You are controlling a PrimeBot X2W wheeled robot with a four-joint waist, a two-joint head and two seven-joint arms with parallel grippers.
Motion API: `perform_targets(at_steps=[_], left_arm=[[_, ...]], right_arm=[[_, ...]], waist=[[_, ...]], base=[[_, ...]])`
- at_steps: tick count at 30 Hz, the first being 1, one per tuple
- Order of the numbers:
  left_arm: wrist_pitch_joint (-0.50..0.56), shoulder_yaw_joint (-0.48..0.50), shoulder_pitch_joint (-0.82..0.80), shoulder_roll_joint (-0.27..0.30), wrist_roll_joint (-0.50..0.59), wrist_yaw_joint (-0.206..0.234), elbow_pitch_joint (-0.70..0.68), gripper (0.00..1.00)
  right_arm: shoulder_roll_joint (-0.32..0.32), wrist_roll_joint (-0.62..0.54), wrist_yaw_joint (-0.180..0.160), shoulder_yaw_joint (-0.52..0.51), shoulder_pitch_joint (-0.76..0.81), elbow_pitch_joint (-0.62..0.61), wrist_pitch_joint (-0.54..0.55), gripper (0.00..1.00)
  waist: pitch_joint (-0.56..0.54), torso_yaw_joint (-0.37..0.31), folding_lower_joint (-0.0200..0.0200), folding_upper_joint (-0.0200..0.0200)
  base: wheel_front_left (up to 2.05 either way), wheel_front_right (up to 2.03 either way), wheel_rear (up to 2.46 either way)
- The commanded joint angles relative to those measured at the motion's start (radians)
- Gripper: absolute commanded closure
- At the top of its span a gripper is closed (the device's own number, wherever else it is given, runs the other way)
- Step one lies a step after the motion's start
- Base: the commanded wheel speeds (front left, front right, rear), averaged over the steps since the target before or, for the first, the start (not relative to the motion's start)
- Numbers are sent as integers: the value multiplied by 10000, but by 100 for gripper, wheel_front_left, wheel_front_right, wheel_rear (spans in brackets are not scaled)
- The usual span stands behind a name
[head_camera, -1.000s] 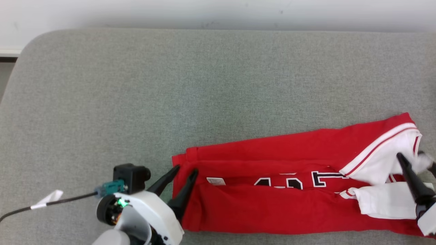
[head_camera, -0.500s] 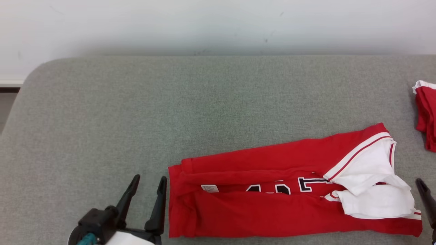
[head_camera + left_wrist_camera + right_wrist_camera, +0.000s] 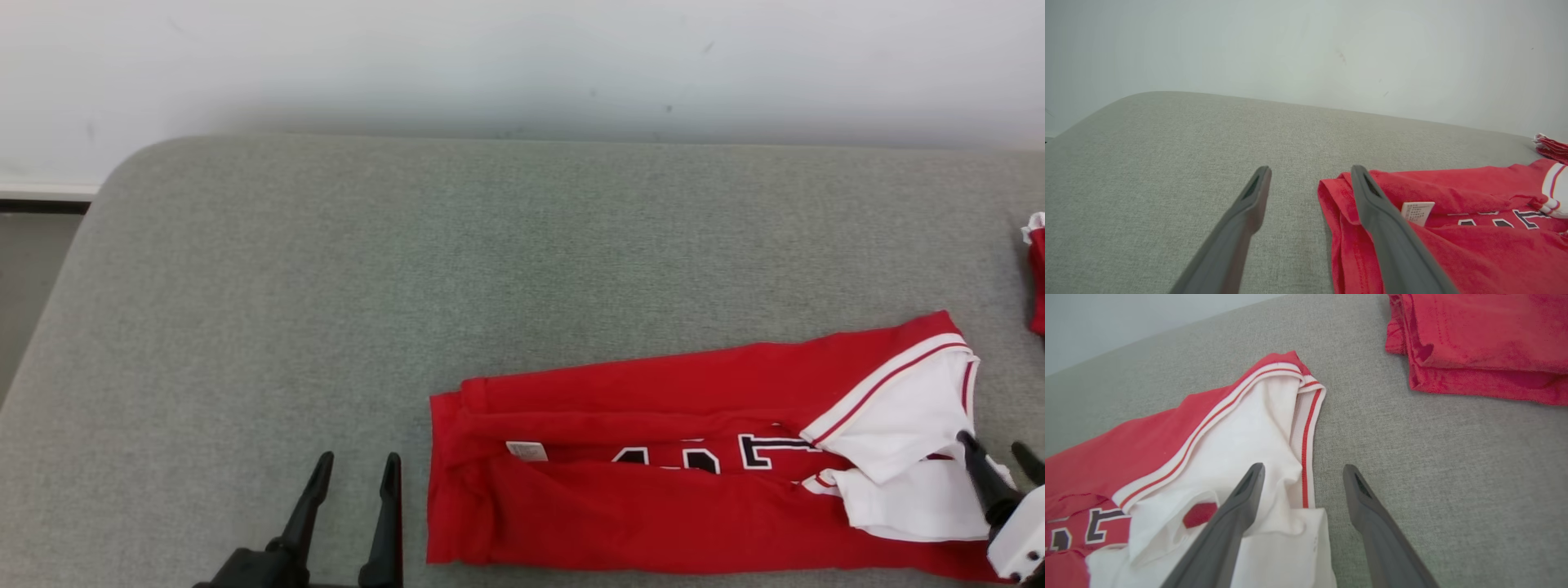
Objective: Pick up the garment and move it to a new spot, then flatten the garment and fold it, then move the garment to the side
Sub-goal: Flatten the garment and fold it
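The garment (image 3: 653, 457) is a red shirt with white sleeves and black lettering, folded into a long band across the near part of the grey surface. It also lies in the left wrist view (image 3: 1453, 228) and the right wrist view (image 3: 1180, 457). My left gripper (image 3: 355, 469) stands open just left of its red hem end, with nothing between its fingers (image 3: 1310, 179). At the white sleeve end my right gripper (image 3: 1000, 453) is open too; one finger hangs over the sleeve (image 3: 1302, 473) and the other over bare surface.
The grey padded surface (image 3: 408, 269) has a rounded far-left corner and a white wall behind it. A second folded red cloth (image 3: 1486, 347) lies to the right of the garment, seen at the right edge of the head view (image 3: 1037, 278).
Both grippers have opened wider, the left one rising and the right one coming down a little. The head camera has shifted, so the whole scene sits differently in view.
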Motion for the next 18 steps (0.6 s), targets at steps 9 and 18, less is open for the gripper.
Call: perform_targets(at_steps=[9,18], left_arm=[[-14,938,284,-760,869,-871,373,0],[-14,1484,173,-1160,1294,-1444,630,0]], right_arm=[[547,-146,1,331,-9,802,576,0],[930,403,27,909,-246,1039,293,100]], waist=[[210,225,1,0],[317,166,1,0]], base=[[0,0,0],[0,0,0]])
